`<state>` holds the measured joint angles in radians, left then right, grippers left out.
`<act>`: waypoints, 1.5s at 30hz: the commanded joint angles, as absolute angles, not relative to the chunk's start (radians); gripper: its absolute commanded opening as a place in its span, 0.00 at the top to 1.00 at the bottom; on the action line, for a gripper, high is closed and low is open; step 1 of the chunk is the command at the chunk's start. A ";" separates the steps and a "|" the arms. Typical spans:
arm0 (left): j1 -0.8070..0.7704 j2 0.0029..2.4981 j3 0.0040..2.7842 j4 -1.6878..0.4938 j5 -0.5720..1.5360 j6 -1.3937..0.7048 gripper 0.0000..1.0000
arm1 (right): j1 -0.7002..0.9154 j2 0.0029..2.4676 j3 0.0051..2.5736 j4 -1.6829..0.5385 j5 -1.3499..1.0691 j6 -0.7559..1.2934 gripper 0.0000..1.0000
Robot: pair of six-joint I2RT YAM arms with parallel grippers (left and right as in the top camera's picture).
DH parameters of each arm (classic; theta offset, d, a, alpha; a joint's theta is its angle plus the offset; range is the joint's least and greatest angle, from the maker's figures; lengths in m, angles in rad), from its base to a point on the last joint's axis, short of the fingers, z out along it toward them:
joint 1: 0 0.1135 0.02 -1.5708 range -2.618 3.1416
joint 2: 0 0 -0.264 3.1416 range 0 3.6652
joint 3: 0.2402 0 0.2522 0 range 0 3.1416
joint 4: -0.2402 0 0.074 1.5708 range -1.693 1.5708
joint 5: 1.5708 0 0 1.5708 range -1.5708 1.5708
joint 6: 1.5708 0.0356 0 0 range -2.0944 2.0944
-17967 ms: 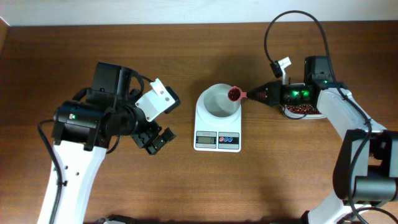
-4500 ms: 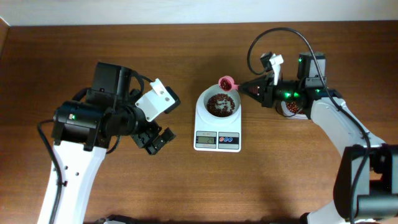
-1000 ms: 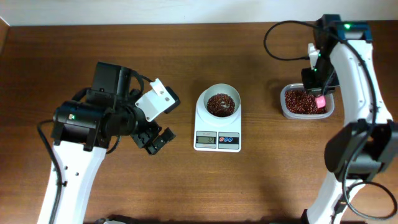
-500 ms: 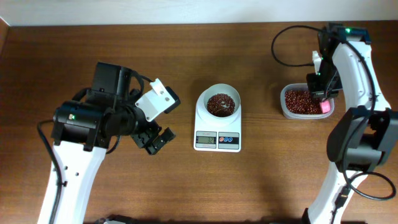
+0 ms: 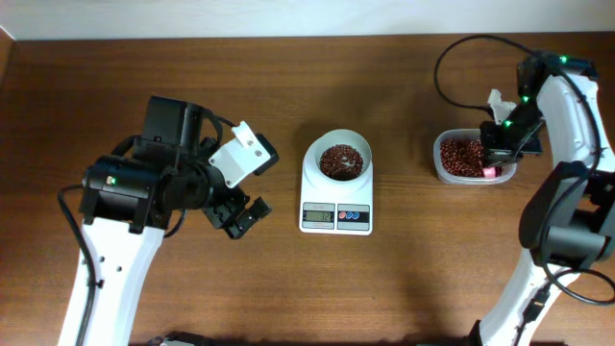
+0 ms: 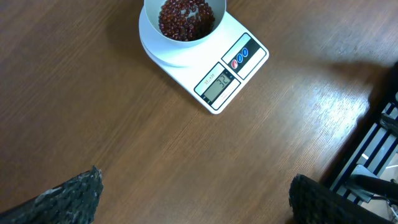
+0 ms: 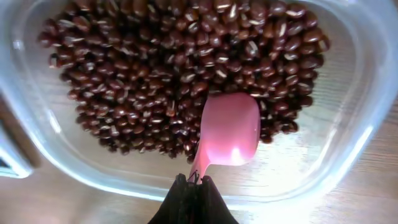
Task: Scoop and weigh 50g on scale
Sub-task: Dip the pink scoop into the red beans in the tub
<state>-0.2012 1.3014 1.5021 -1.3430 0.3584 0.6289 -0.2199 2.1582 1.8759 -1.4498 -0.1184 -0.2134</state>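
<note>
The brown wooden bench [image 5: 384, 288] fills nearly the whole view, and a pale wall strip [image 5: 288, 14] runs along its far edge. On its right side stands a clear plastic tub [image 5: 437, 159] with rounded corners. A pink scoop [image 7: 230, 134] is inside the tub, near the front wall, with its handle pointing out over the rim.

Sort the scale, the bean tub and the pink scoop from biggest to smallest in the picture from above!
1. the scale, biggest
2. the tub, somewhat smaller
3. the pink scoop, tiniest, though only a bit of it shows
</note>
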 commanded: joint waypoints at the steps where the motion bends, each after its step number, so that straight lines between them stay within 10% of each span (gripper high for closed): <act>1: -0.196 1.290 1.522 -1.341 0.355 0.644 0.01 | -0.244 2.165 1.845 -1.517 -0.257 -0.206 0.96; 45: -0.196 1.290 1.522 -1.341 0.355 0.644 0.01 | -0.578 2.166 1.844 -1.448 -0.818 -0.259 0.96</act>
